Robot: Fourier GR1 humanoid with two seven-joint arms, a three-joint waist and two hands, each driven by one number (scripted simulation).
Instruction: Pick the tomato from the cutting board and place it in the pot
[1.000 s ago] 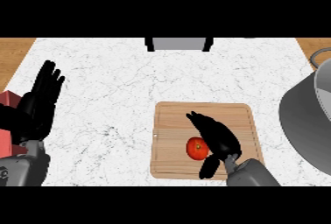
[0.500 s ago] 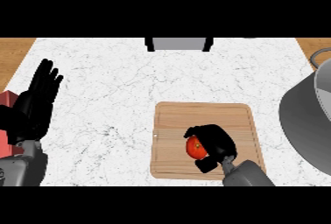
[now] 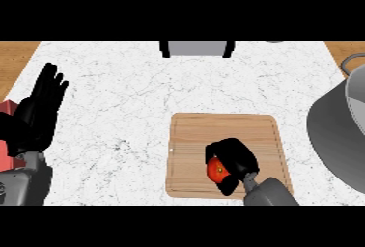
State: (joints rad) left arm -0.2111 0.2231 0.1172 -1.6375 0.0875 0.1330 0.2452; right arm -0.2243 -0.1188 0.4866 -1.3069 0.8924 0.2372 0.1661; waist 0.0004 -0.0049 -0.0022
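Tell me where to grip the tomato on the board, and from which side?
Grip the tomato across its round middle, coming from above and the right, as the right hand does now, curled over it on the cutting board. It is round with no handle, so opposed fingers and thumb probably suit best.

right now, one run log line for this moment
phase: grasp | right hand: fingers curled round tomato on cutting board | left hand: open, resting | pot: right
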